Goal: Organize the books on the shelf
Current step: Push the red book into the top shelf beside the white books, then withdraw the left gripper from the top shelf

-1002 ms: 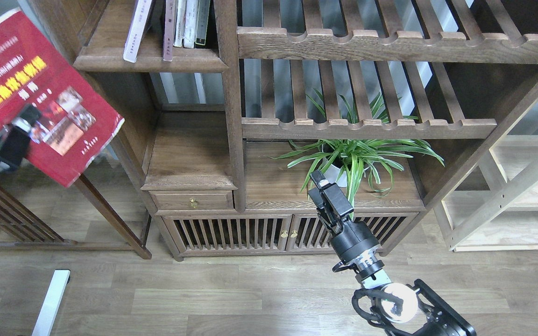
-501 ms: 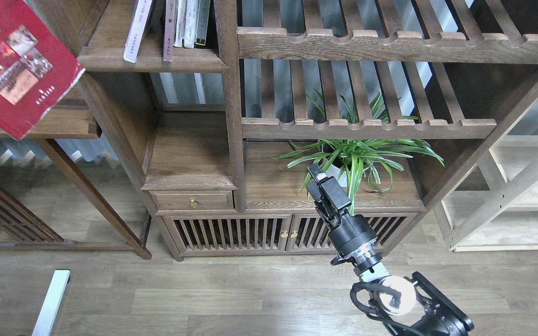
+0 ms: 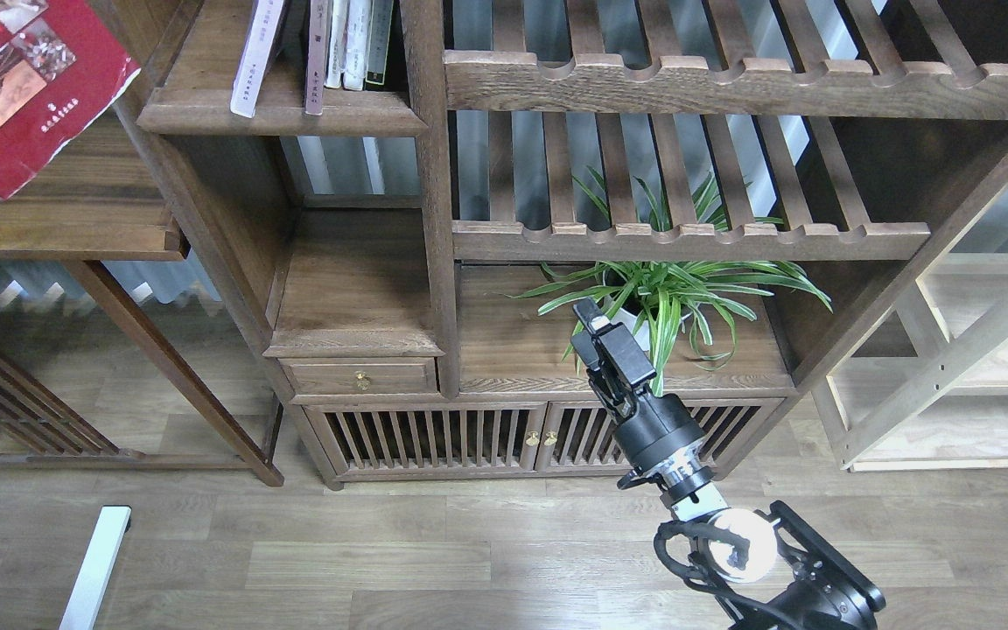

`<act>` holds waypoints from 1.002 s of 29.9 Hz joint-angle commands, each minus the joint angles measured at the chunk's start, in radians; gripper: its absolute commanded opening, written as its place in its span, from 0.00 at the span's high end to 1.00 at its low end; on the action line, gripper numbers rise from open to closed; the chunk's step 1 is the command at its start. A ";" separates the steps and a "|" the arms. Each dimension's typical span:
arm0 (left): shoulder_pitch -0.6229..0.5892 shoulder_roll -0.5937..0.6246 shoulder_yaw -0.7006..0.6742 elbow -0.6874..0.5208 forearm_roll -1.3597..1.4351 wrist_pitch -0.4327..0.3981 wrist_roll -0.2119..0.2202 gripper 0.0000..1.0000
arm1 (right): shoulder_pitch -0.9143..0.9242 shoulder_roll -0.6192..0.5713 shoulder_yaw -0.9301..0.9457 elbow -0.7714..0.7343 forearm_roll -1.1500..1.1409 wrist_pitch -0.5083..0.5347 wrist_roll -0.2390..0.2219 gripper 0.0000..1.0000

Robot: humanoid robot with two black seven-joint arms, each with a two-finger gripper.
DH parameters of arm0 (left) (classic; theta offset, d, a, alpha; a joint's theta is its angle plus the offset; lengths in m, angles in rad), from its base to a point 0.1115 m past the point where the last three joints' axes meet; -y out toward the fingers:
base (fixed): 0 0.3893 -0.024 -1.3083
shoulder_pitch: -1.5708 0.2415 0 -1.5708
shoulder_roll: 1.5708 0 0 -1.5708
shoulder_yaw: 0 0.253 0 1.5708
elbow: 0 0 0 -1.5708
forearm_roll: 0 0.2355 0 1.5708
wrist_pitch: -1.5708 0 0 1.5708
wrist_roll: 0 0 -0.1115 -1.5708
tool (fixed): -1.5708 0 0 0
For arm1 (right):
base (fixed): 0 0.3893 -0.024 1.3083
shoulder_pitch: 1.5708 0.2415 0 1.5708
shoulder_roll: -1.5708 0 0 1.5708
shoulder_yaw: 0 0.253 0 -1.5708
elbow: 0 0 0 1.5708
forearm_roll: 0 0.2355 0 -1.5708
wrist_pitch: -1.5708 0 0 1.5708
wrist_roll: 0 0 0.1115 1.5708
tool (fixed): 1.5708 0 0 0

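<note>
The bright red book (image 3: 18, 83) with a yellow title and small photos hangs tilted in the top left corner, cut off by the frame edge, above a side table (image 3: 58, 232). What holds it is out of view, and so is my left gripper. The shelf (image 3: 281, 115), a dark-brown board with a rounded moulded front edge, lies just right of the book and carries several thin white and dark-spined books (image 3: 320, 48). The maroon-brown and plain white paperbacks are on the shelf. My right gripper (image 3: 591, 319) points up in front of the cabinet, empty, its dark fingers not told apart.
A bare lower board (image 3: 355, 337) sits under the shelf, above a small drawer (image 3: 362, 378). Slatted racks (image 3: 688, 232) fill the right bays. A potted spider plant (image 3: 661, 297) stands just behind my right gripper. A pale wood unit (image 3: 976, 367) stands at the far right.
The red book has moved up and to the left, from in front of the side table to the top left corner. My left gripper has left the view. The right gripper has crept slightly up.
</note>
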 commanded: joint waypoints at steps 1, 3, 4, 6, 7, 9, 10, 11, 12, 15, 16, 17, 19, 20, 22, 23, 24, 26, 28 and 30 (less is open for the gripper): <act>-0.050 0.016 0.043 0.018 0.016 0.000 0.000 1.00 | 0.001 0.000 0.000 0.000 0.000 0.000 0.000 0.08; -0.083 0.023 0.071 0.039 0.019 0.000 0.000 1.00 | 0.004 0.000 0.000 0.000 0.000 0.000 0.000 0.08; -0.106 0.029 0.083 0.055 0.019 0.000 0.000 1.00 | 0.008 0.000 0.000 0.000 0.000 0.000 0.000 0.07; -0.146 0.042 0.103 0.082 0.021 0.000 0.000 1.00 | 0.011 0.000 0.002 0.000 0.000 0.000 0.000 0.06; -0.161 0.045 0.116 0.093 0.021 0.000 0.000 1.00 | 0.011 0.000 0.003 0.000 -0.002 0.000 0.000 0.04; -0.196 0.052 0.140 0.118 0.021 0.000 0.000 1.00 | 0.017 0.000 0.008 0.000 -0.002 0.000 0.000 0.01; -0.210 0.055 0.149 0.127 0.021 0.000 0.000 1.00 | 0.017 0.000 0.012 0.000 -0.002 0.000 0.002 0.01; -0.228 0.059 0.163 0.139 0.022 0.000 0.000 1.00 | 0.017 0.000 0.015 0.000 -0.002 0.000 0.002 0.01; -0.241 0.059 0.172 0.150 0.022 0.000 0.000 1.00 | 0.017 0.000 0.017 0.000 -0.002 0.000 0.002 0.01; -0.288 0.059 0.203 0.190 0.028 0.000 0.000 1.00 | 0.020 0.000 0.018 0.000 0.000 0.000 0.002 0.01; -0.301 0.059 0.214 0.201 0.033 0.000 0.000 1.00 | 0.020 0.000 0.020 0.000 0.000 0.000 0.002 0.01; -0.316 0.059 0.223 0.211 0.035 0.000 0.000 1.00 | 0.020 0.000 0.020 0.000 0.000 0.000 0.003 0.01; -0.359 0.060 0.243 0.248 0.036 0.000 0.000 1.00 | 0.020 0.000 0.021 0.000 0.000 0.000 0.005 0.01; -0.379 0.060 0.255 0.265 0.038 0.000 0.000 1.00 | 0.020 0.000 0.021 0.000 0.000 0.000 0.006 0.01; -0.435 0.060 0.283 0.303 0.044 0.000 0.000 1.00 | 0.023 0.000 0.032 0.000 0.000 0.000 0.008 0.01; -0.455 0.060 0.294 0.319 0.045 0.000 0.000 1.00 | 0.023 0.000 0.035 0.000 0.000 0.000 0.009 0.01; -0.475 0.060 0.304 0.334 0.045 0.000 0.000 1.00 | 0.023 0.000 0.040 0.000 0.000 0.000 0.009 0.01; -0.518 0.060 0.333 0.366 0.045 0.000 0.000 1.00 | 0.023 0.000 0.049 0.000 0.000 0.000 0.011 0.01; -0.547 0.060 0.356 0.394 0.045 0.000 0.000 1.00 | 0.023 0.000 0.058 0.000 0.000 0.000 0.011 0.00; -0.567 0.060 0.376 0.412 0.045 0.000 0.000 1.00 | 0.023 0.000 0.064 0.000 0.000 0.000 0.011 0.00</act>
